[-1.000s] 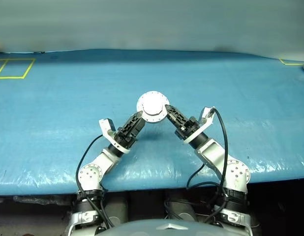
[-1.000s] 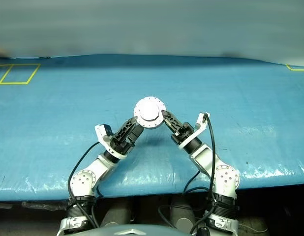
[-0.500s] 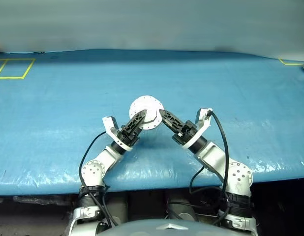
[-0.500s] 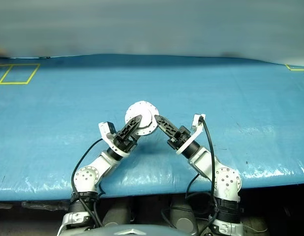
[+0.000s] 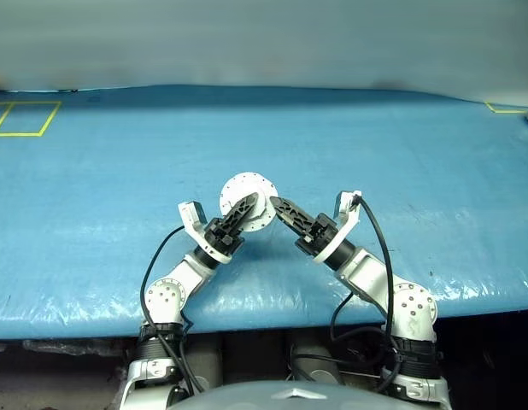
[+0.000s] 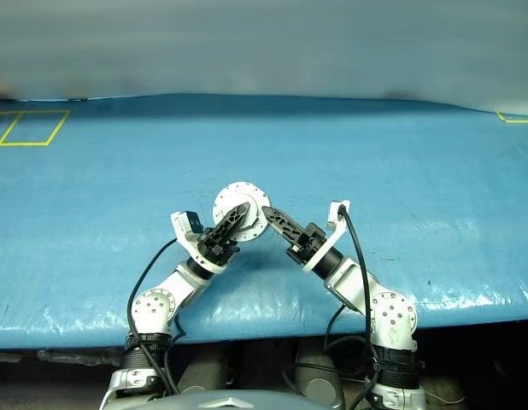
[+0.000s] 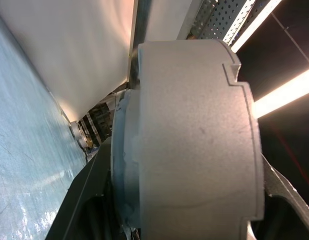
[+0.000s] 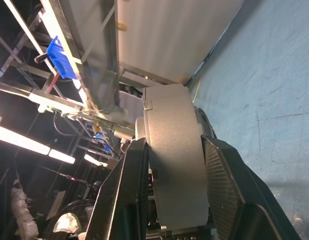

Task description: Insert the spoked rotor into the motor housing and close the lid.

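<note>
1. The bench [image 5: 93, 213] is covered by a wide blue woven tarpaulin with a glossy, slightly wrinkled surface, reaching from the near edge to the far edge.
2. A rectangle outlined in yellow tape [image 5: 26, 119] is marked on the tarpaulin at the far left corner, and a shorter piece of yellow tape [image 5: 506, 108] at the far right corner.
3. Beyond the bench a plain grey-green wall [image 5: 264, 38] is seen from the head views.
4. In the right wrist view a white panel, metal framing, a blue bin [image 8: 61, 59] and bright strip lights [image 8: 24, 145] are seen behind the bench.
5. The round shallow silver motor housing [image 5: 247, 201] is held raised above the middle of the bench, near its front edge, with a flat pale disc face ringed by small dark holes turned towards the head camera.
6. The left gripper [image 5: 243, 207] lies across the lower left of that face; its black fingers [image 7: 82, 195] are set on either side of the housing's thick grey side wall.
7. The right gripper [image 5: 278, 205] is clamped on the housing from the right, its two black fingers [image 8: 222, 185] pressed against opposite flat faces.
8. The housing is shown closed; nothing of its inside can be told.
</note>
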